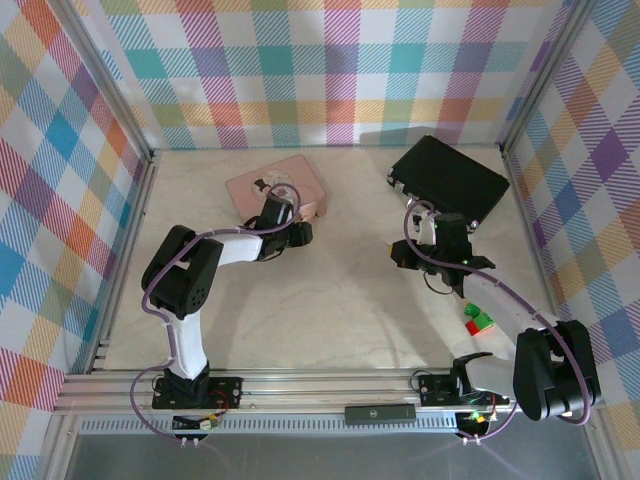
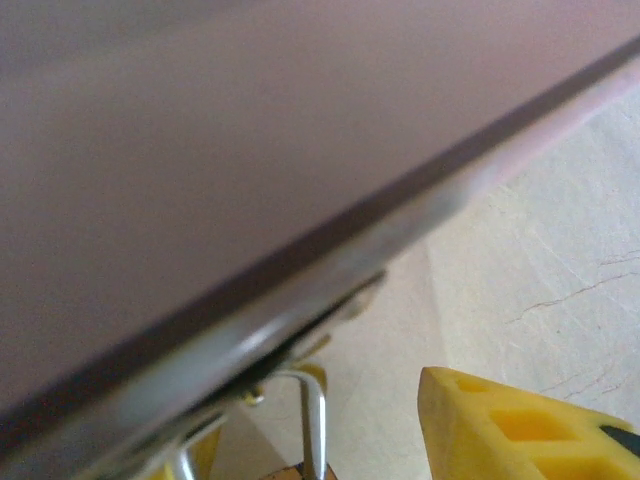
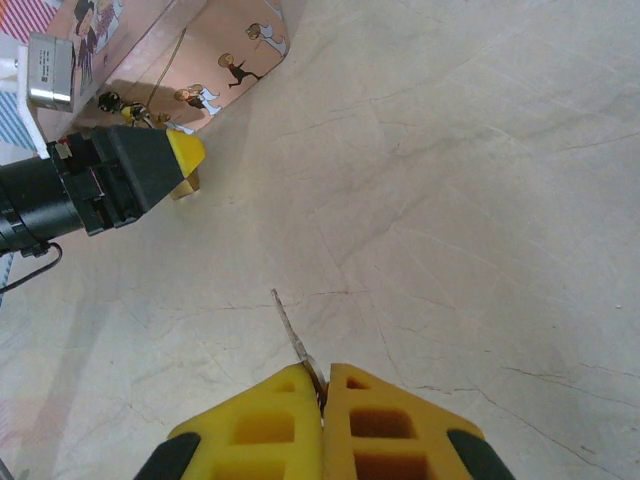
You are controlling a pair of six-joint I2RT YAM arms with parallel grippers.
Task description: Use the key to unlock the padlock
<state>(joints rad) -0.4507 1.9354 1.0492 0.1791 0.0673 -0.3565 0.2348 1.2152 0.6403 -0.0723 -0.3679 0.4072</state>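
In the left wrist view the padlock's thin silvery shackle [image 2: 316, 420] hangs under the front edge of the pink box [image 2: 250, 150], and a sliver of its brass body shows at the bottom edge. My left gripper [image 2: 318, 450] straddles it with its jaws apart. The right yellow finger [image 2: 520, 430] stands clear of the shackle. From above, my left gripper [image 1: 297, 218] is at the pink box's [image 1: 275, 188] near edge. My right gripper [image 3: 322, 385] is shut on the key [image 3: 290, 325], a thin metal blade pointing forward over bare table, some way from my left gripper [image 3: 185, 160].
A black case [image 1: 450, 178] lies at the back right. A red-green cube [image 1: 478, 320] sits near the right arm. The pink box's silver clasp [image 3: 50, 68] shows on its side. Checked walls enclose the table [image 1: 340, 300].
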